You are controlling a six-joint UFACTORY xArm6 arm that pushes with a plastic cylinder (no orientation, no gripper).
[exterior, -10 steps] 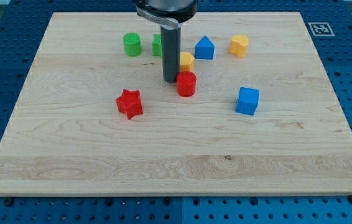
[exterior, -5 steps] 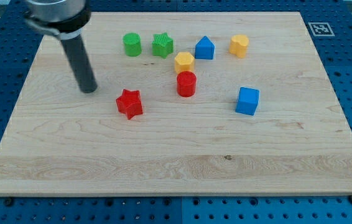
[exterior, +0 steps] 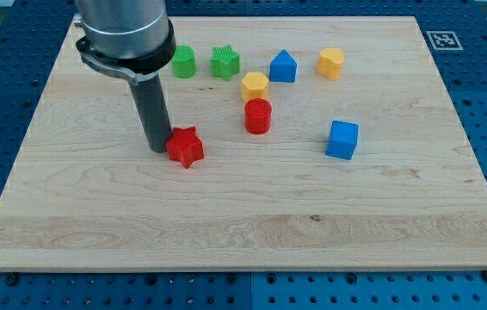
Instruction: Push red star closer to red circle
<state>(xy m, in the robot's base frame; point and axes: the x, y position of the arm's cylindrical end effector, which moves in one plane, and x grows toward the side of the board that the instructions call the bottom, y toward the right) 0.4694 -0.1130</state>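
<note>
The red star (exterior: 186,147) lies left of the board's middle. The red circle, an upright cylinder (exterior: 258,115), stands to its right and a little toward the view's top, about a block's width away. My tip (exterior: 159,146) rests on the board right against the star's left side, touching it. The dark rod rises from there toward the view's top left.
A yellow hexagon (exterior: 255,85) stands just above the red circle. A green cylinder (exterior: 183,62), a green star (exterior: 225,62), a blue house-shaped block (exterior: 283,66) and a yellow block (exterior: 331,63) line the top. A blue cube (exterior: 342,139) sits right.
My tip moved from beside the red circle out to the left, then came back right to the red star's left side. The star has shifted slightly right and down.
</note>
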